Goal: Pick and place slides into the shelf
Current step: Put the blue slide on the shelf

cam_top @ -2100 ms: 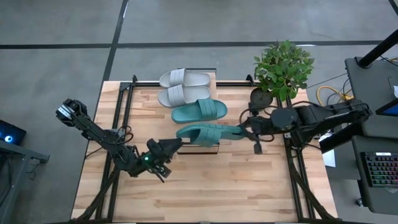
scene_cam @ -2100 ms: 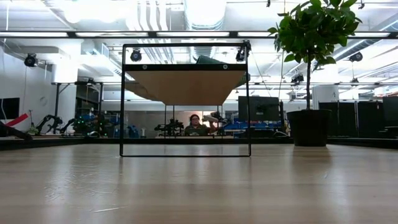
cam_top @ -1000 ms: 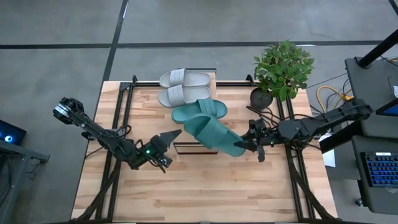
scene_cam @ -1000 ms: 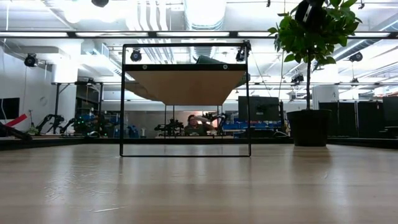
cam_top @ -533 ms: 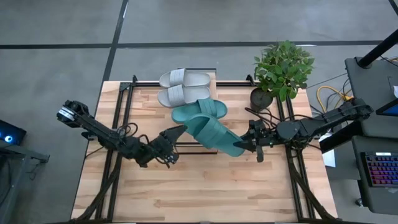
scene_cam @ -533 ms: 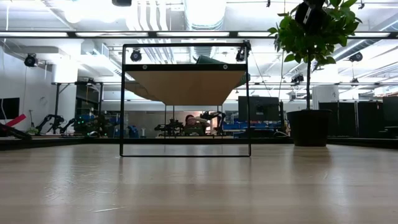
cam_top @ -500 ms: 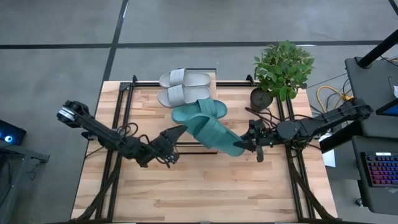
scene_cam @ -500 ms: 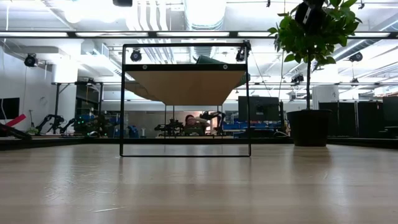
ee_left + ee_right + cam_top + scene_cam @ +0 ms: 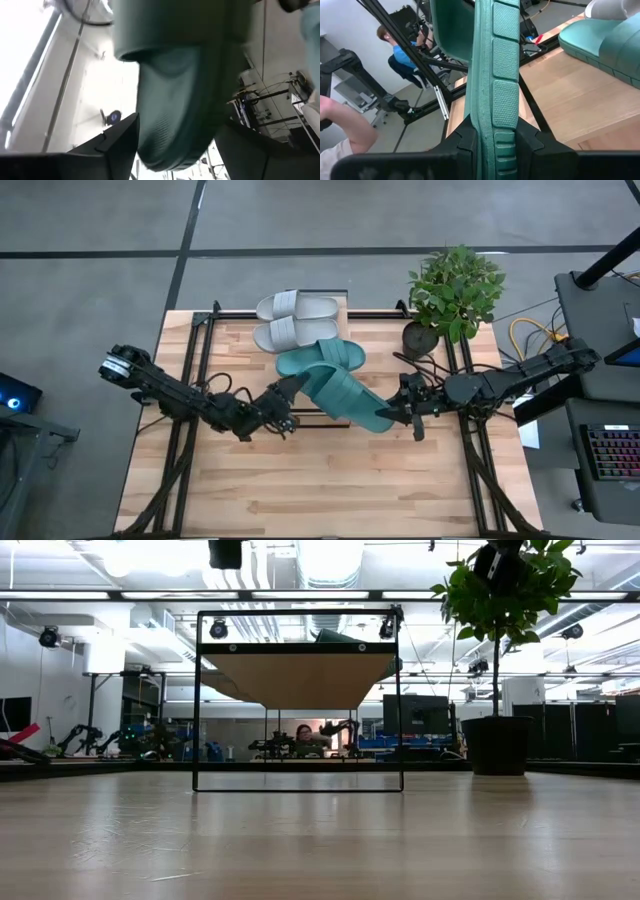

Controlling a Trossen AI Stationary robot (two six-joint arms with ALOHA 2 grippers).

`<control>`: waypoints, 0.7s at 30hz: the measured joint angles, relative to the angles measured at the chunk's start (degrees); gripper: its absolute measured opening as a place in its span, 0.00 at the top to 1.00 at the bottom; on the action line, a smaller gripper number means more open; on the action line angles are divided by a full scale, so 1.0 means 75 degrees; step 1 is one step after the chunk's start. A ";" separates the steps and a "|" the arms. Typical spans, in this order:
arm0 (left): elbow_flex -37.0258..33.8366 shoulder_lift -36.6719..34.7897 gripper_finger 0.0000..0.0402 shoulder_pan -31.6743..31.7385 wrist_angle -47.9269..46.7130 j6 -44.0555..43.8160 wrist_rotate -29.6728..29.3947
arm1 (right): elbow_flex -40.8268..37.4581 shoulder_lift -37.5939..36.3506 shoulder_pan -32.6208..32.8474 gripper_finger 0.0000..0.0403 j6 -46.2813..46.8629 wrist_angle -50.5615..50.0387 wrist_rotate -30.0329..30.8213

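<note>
Gripping a teal slide (image 9: 345, 395), the right end effector (image 9: 393, 412) pinches its edge.

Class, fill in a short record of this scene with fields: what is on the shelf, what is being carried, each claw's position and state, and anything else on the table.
On the shelf: two pale slides and one teal slide, side by side.
Being carried: second teal slide, tilted on edge above the shelf's near end.
Right claw: shut on the second teal slide's end.
Left claw: open, at the slide's other end, its fingers on either side.
Also on the table: potted plant at the far right corner.
</note>
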 joint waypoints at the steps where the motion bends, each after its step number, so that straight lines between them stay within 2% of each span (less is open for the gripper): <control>1: 0.0028 0.0018 0.42 0.0019 0.0107 -0.0038 0.0018 | 0.0000 0.0000 -0.0002 0.86 -0.0018 -0.0011 -0.0011; 7: 0.0131 0.0095 0.48 0.0080 0.0055 -0.0769 0.0166 | 0.0000 0.0000 0.0004 0.86 -0.0049 -0.0067 -0.0142; 15: 0.0135 0.0411 0.58 0.0205 0.0069 -0.0882 0.0068 | 0.0000 0.0000 0.0004 0.86 -0.0106 -0.0045 -0.0210; 21: 0.0187 0.0525 0.78 0.0270 0.0057 -0.1054 -0.0152 | 0.0000 -0.0003 0.0003 0.86 -0.0315 0.0020 -0.0254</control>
